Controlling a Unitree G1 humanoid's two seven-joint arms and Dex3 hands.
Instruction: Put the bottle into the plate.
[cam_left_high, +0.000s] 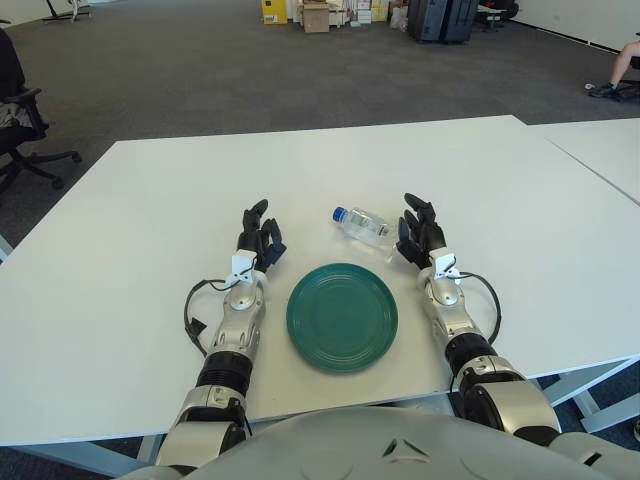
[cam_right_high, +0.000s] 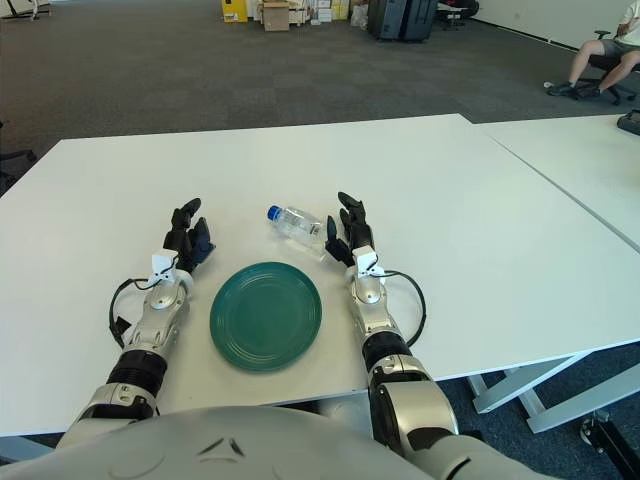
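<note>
A clear plastic bottle (cam_left_high: 362, 226) with a blue cap lies on its side on the white table, just beyond the green plate (cam_left_high: 342, 315). The cap points to the left. My right hand (cam_left_high: 419, 232) is right beside the bottle's base, on its right, fingers spread and holding nothing. The plate sits near the table's front edge between my two arms and has nothing on it. My left hand (cam_left_high: 259, 238) shows to the left of the plate, fingers relaxed and holding nothing.
The white table (cam_left_high: 150, 220) stretches wide on both sides. A second table (cam_left_high: 600, 150) adjoins at the right. Beyond are grey carpet, an office chair (cam_left_high: 20, 120) at far left and boxes at the back.
</note>
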